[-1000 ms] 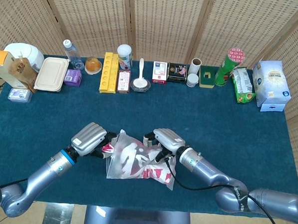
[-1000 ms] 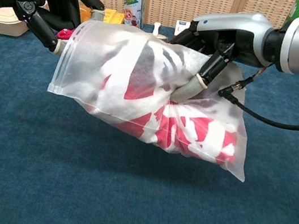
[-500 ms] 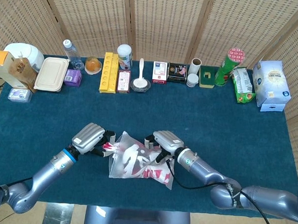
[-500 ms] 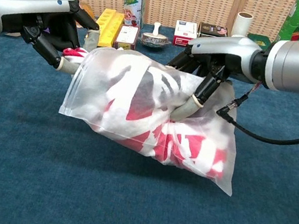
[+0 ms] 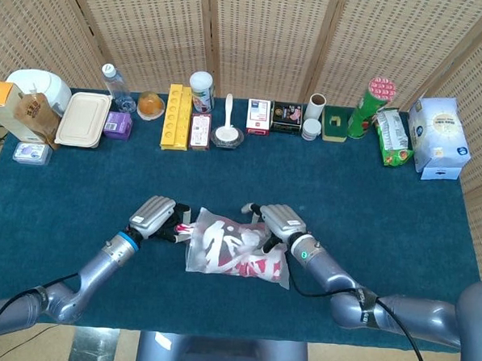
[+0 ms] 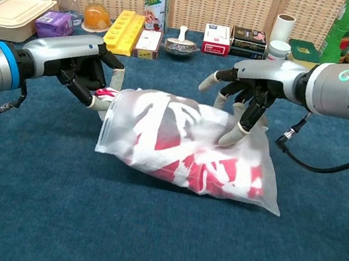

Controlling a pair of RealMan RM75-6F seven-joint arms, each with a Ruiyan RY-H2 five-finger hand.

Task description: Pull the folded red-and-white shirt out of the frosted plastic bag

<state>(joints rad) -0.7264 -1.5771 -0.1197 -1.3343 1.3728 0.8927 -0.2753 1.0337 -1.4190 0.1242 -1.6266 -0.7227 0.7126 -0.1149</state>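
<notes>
On the table point(image 6: 26, 213), bag point(image 6: 191, 150) lies flat, shirt point(image 6: 221, 172) mostly inside; left hand point(image 6: 90, 73) pinches shirt edge at mouth, right hand point(image 6: 244, 92) presses bag, fingers spread; next, likely move right hand off bag.

Silver arms, blue wrist ring, black cable, silver-backed robot hand point(image 6: 251, 93)

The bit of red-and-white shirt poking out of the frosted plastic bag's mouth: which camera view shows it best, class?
The chest view. There the red-and-white shirt shows up close, pinched by the left hand at the frosted plastic bag's open mouth. The head view shows the same spot from above, small and largely hidden under that hand.
</notes>
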